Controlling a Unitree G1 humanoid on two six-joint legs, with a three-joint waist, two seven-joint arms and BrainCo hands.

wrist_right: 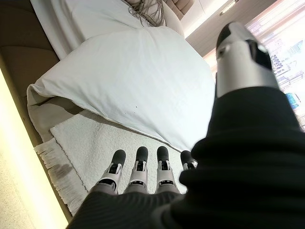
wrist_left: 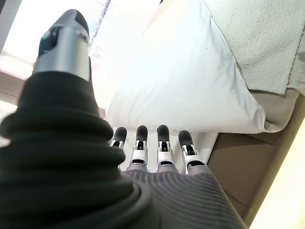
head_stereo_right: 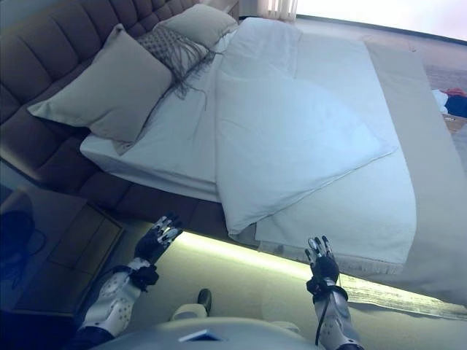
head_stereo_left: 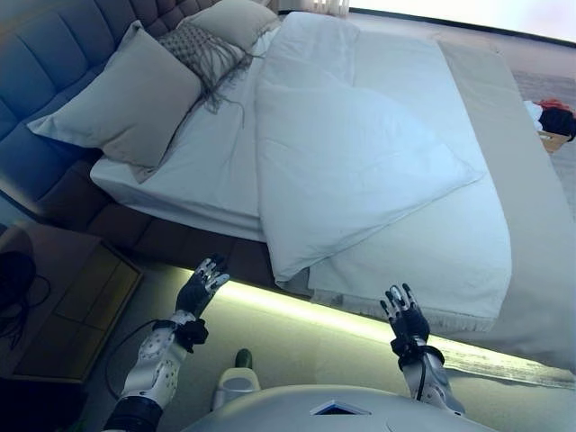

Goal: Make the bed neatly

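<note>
A bed with a white sheet lies before me. A white duvet is folded back across it, one corner hanging over the near edge. A beige fringed blanket lies under the duvet toward the foot. Two pale pillows and a grey fringed cushion lean at the tufted headboard. My left hand is open, held above the floor short of the bed's near edge. My right hand is open, just short of the blanket's fringe. Both hold nothing.
A dark nightstand stands at the left beside the headboard. A lit strip runs under the bed's near edge. A box with red and dark things sits on the floor at the far right.
</note>
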